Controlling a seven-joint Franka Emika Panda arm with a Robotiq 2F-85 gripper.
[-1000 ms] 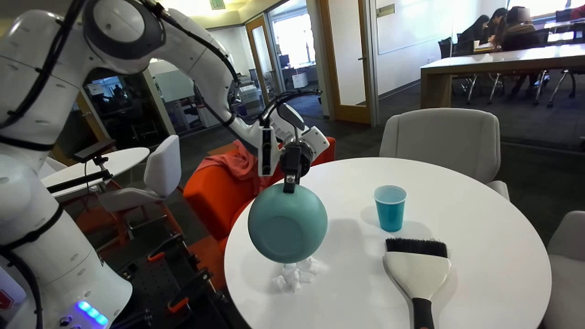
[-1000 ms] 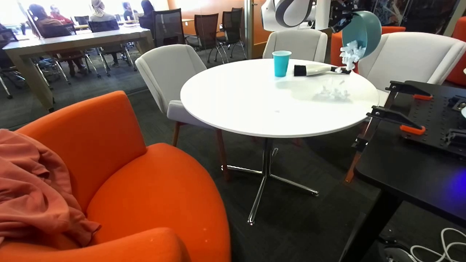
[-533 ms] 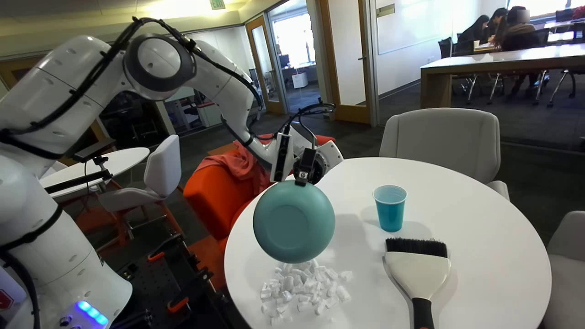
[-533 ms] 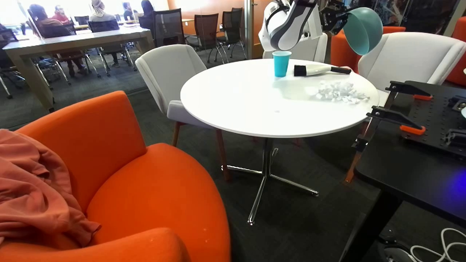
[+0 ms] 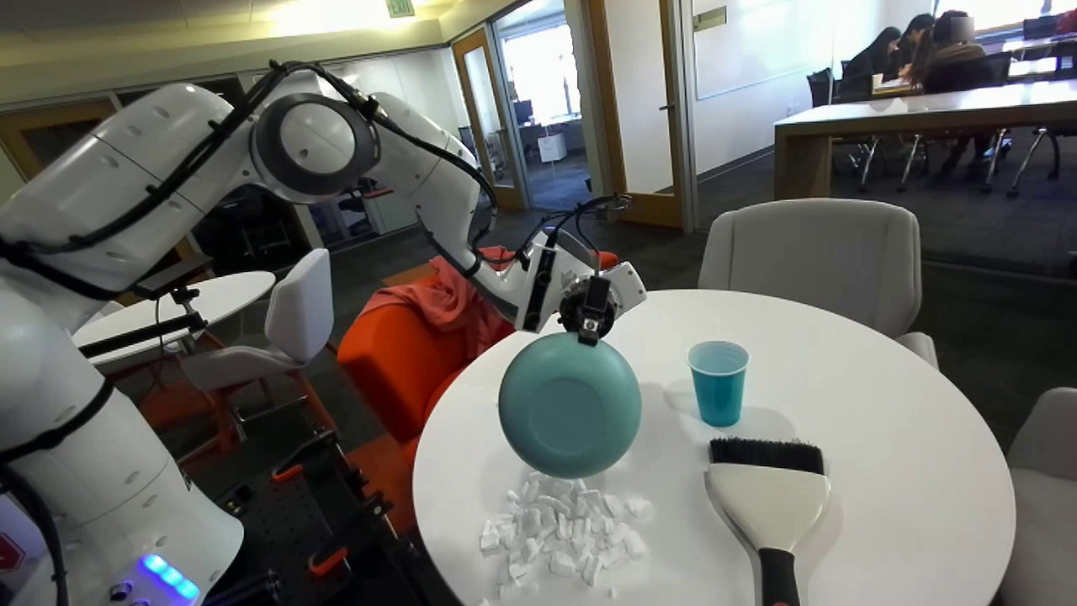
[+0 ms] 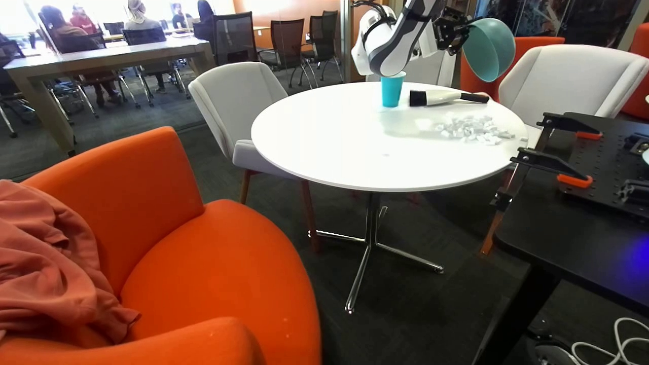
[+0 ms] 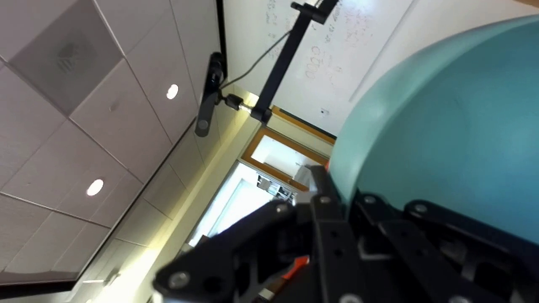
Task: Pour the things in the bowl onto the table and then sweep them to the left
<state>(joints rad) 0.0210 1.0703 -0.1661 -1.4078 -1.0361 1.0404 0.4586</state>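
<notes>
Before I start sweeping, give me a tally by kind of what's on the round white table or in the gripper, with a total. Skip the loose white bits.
1 teal bowl, held by its rim in the gripper
1 blue cup, standing on the table
1 brush, lying on the table
Total: 3

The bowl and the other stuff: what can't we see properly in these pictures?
Bowl: its underside hides the inside in an exterior view; the wrist view's right edge cuts some off.
White bits: they cover each other, so no exact counting, in both exterior views.
Cup: its front wall hides the bottom inside, in both exterior views.
Wall writing: too small and faint in the wrist view.
</notes>
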